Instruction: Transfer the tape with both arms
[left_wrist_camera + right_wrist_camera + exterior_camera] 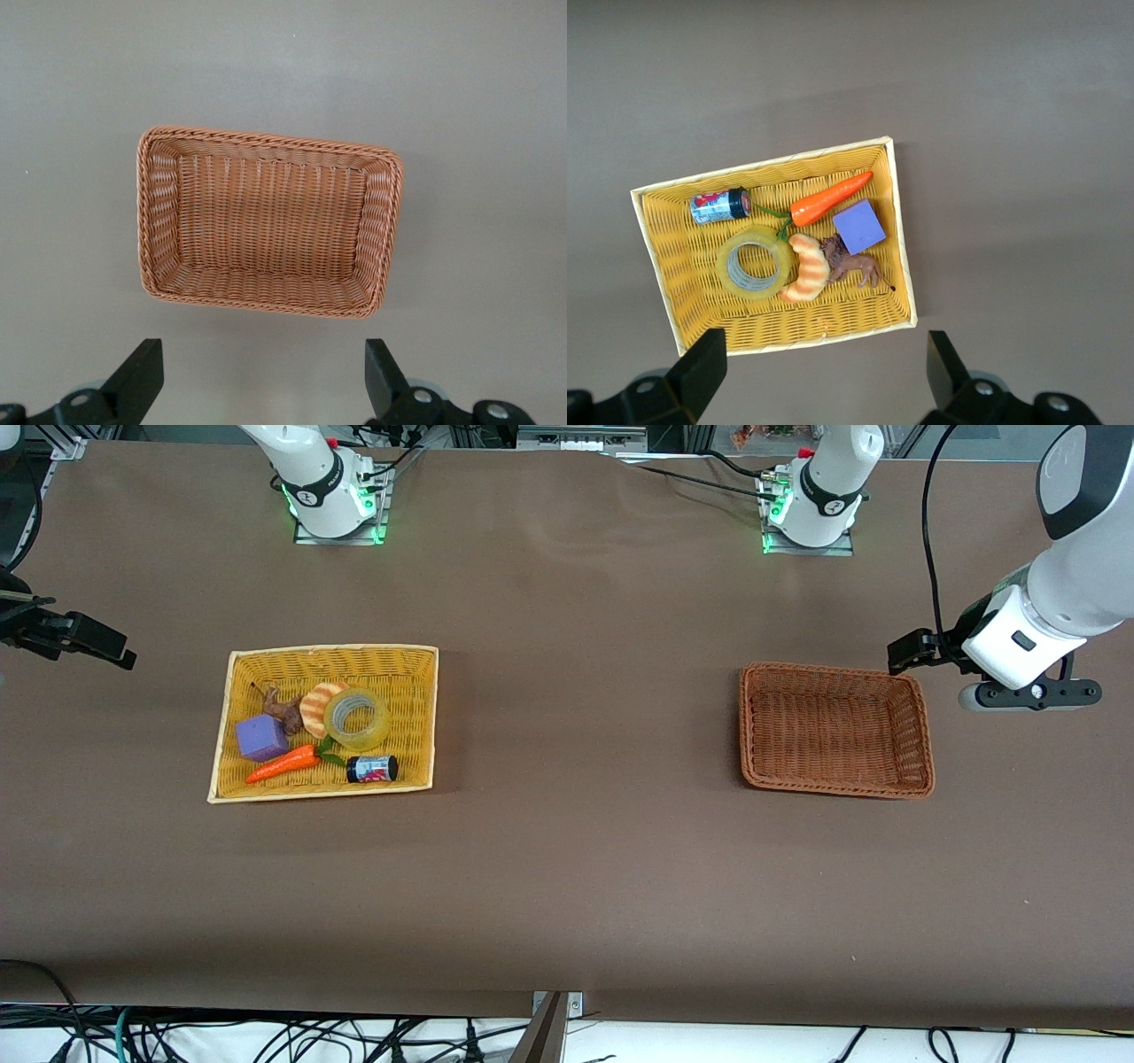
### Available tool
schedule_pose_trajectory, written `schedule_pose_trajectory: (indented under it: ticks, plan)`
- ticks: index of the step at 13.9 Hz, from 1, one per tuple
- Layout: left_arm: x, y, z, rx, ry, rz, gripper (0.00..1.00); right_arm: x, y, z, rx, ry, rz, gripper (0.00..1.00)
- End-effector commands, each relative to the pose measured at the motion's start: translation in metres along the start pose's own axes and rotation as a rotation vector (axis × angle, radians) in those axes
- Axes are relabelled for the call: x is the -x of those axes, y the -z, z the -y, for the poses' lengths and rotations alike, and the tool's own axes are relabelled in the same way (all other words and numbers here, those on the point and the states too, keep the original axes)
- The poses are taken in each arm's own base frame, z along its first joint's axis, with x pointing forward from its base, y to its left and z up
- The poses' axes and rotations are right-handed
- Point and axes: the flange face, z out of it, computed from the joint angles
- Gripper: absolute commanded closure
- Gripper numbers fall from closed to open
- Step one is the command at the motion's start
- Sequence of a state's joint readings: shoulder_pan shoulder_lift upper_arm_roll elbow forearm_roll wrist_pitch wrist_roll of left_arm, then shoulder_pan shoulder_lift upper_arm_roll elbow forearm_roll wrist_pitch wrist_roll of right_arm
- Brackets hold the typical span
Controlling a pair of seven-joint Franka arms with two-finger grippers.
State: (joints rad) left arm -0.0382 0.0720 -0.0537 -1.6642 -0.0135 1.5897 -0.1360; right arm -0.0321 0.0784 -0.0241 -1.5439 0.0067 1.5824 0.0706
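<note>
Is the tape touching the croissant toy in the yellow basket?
Touching. In the right wrist view the tape and the croissant toy meet edge to edge with no basket weave showing between them.

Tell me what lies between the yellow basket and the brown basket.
Nothing: the front view shows only bare table between the yellow basket, which holds the tape, and the brown basket.

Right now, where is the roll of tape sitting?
The tape lies flat in the yellow basket toward the right arm's end of the table, touching the croissant toy, with the small can nearer the front camera.
</note>
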Motion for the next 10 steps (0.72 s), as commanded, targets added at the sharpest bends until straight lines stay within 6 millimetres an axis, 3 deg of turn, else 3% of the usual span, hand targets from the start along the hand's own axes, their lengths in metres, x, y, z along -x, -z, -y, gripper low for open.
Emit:
schedule_pose_trajectory:
  ticks: [1, 10]
  plan:
    - [0.0038, 0.0026, 0.0000, -0.023, -0.009, -0.012, 0.00, -0.0001, 0.0010, 0.0024, 0.005, 0.009, 0.003, 0.00]
    - [0.0038, 0.0026, 0.0000, -0.023, -0.009, -0.012, 0.00, -0.0005, 0.0010, -0.0039, 0.008, 0.009, 0.003, 0.00]
